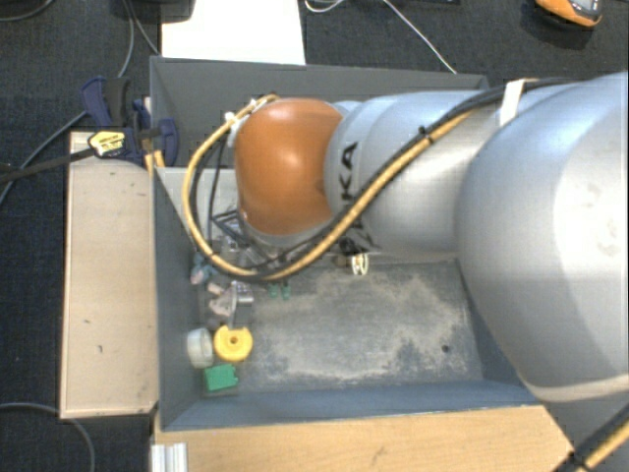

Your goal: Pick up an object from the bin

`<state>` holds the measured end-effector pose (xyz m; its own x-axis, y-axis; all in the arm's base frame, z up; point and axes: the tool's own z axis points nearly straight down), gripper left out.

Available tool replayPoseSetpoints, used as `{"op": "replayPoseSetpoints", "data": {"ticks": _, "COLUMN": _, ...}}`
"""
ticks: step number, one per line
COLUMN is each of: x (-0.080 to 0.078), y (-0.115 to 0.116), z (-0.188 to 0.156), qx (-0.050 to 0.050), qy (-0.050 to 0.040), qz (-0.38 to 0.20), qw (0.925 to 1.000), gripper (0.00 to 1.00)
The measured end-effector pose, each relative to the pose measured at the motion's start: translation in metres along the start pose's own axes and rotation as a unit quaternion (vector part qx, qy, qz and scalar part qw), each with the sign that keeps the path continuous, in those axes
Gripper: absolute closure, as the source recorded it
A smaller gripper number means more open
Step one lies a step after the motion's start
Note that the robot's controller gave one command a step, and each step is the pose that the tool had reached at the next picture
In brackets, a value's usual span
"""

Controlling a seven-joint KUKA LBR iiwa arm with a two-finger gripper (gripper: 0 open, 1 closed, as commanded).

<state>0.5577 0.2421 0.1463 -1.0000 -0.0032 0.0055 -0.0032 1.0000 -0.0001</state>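
The likeliest thing for me is the yellow round plastic piece with a small hub at its middle [233, 342]. It lies flat on the bin's floor near the left front corner, just below my gripper [228, 291], and it looks light, smooth and thin at the edge, so I judge it could slip if taken off-centre. Touching it on the left is a pale grey round cap [200, 347], and just in front of both is a small green block [220, 379]. I judge that the three sit crowded there because the grey metal bin [324, 401] gives them a wall and a corner to settle against, which leaves little room on that side. My arm comes in from the right and bends down over this end, so the orange wrist cover [285, 165] and its looped yellow cable [211, 254] hang above the gripper and hide most of it. Whether it is open or closed I cannot tell, and I see nothing held. A tiny green bit [282, 290] lies further right, on the scuffed floor.
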Motion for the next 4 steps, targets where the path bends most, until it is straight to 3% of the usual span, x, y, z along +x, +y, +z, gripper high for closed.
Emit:
{"op": "replayPoseSetpoints", "data": {"ticks": 1, "x": -0.002, "y": -0.001, "z": -0.005, "qx": -0.001, "qy": -0.0038, "qz": 0.003, "qw": 1.0000, "gripper": 0.00}}
{"op": "replayPoseSetpoints", "data": {"ticks": 2, "x": -0.015, "y": 0.012, "z": 0.074, "qx": 0.000, "qy": -0.0003, "qz": -0.253, "qw": 0.9676, "gripper": 0.00}}
{"op": "replayPoseSetpoints", "data": {"ticks": 3, "x": -0.012, "y": 0.013, "z": 0.016, "qx": -0.001, "qy": -0.0067, "qz": -0.243, "qw": 0.9701, "gripper": 0.00}}
{"op": "replayPoseSetpoints", "data": {"ticks": 4, "x": -0.035, "y": 0.005, "z": 0.046, "qx": 0.000, "qy": -0.0025, "qz": -0.436, "qw": 0.8999, "gripper": 0.00}}
